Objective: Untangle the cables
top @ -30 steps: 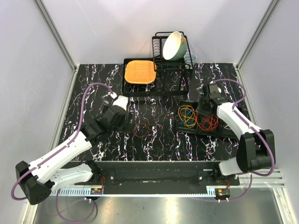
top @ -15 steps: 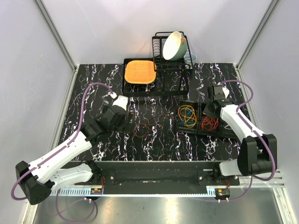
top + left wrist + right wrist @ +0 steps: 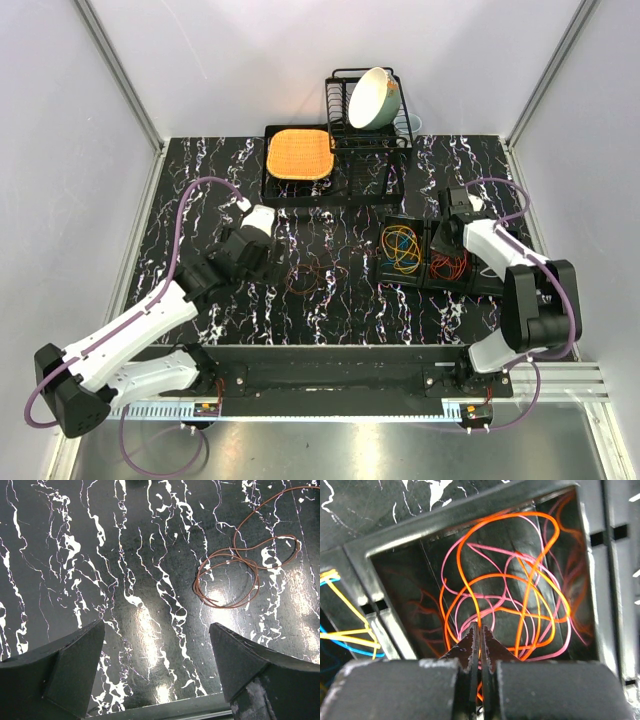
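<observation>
The cables lie in three places. A brown cable sits in loose loops on the marbled black table. Yellow, blue and orange cables fill the left compartment of a black tray. In the middle compartment lie tangled orange and pink cables. My right gripper hangs over that middle compartment, shut on an orange cable strand that runs into its tips. My left gripper is open just above the table, empty, left of the brown cable.
A black dish rack with a cream bowl stands at the back. An orange mat on a black tray lies left of it. Enclosure walls border the table on three sides. The tray's divider separates the yellow and blue cables from the pink ones.
The right arm has folded in, its elbow drawn nearer to the tray, and its gripper has shifted slightly right over the middle compartment. The left arm has not moved.
</observation>
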